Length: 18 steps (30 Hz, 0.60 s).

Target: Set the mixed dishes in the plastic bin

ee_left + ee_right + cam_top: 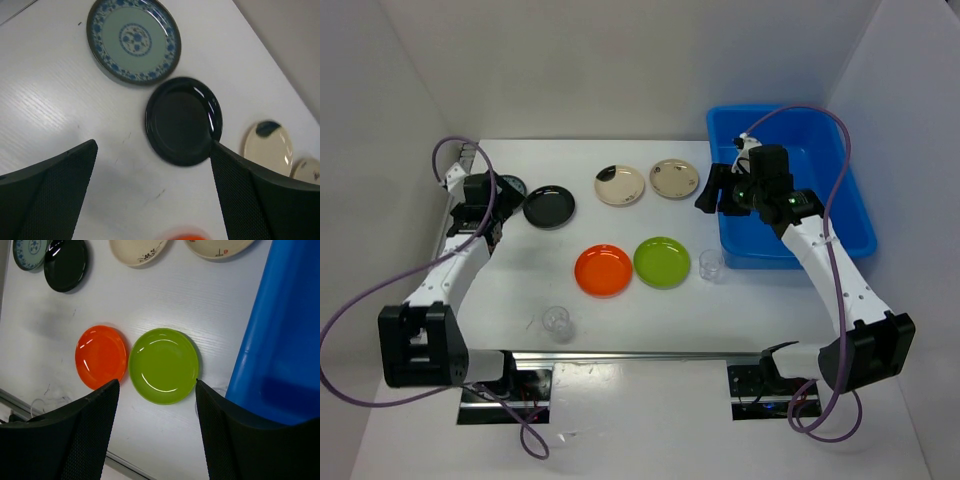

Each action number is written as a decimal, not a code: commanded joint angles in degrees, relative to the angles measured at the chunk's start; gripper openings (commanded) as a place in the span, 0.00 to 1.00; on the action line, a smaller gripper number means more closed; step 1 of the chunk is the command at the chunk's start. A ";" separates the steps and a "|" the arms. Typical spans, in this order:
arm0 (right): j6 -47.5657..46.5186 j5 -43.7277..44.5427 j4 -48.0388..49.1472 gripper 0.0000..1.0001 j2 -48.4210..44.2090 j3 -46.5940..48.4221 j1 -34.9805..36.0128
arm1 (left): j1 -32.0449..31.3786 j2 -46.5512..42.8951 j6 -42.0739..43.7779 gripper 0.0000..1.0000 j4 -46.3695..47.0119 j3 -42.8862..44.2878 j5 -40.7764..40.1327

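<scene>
The left jaws gape wide and empty near the black plate (182, 120). The right jaws, only part open and empty, hang above the surface (640, 320) beside the blue bin (800, 255).

Glossy lime plate (164, 365) (matt table (210, 305))

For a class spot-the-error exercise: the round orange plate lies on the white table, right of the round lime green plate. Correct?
No: the round orange plate lies left of the round lime green plate, on the white table; the top external view shows it.
</scene>
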 commanded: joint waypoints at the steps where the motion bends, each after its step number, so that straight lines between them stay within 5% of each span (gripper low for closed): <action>1: -0.32 -0.83 1.86 0.68 -2.26 -0.79 0.49 | 4.95 8.17 -7.52 1.00 11.86 -0.18 -1.75; 5: -0.32 -0.30 1.34 0.69 -2.26 -1.40 0.49 | 10.49 20.30 -10.60 1.00 9.58 4.31 3.01; 11: -0.32 1.37 -0.50 0.69 -2.26 -1.40 0.49 | 17.08 25.06 -17.44 0.99 16.96 0.88 5.11; 18: -0.32 2.51 -1.04 0.69 -2.78 -3.86 0.49 | 17.80 33.06 -24.30 0.94 23.63 2.20 11.43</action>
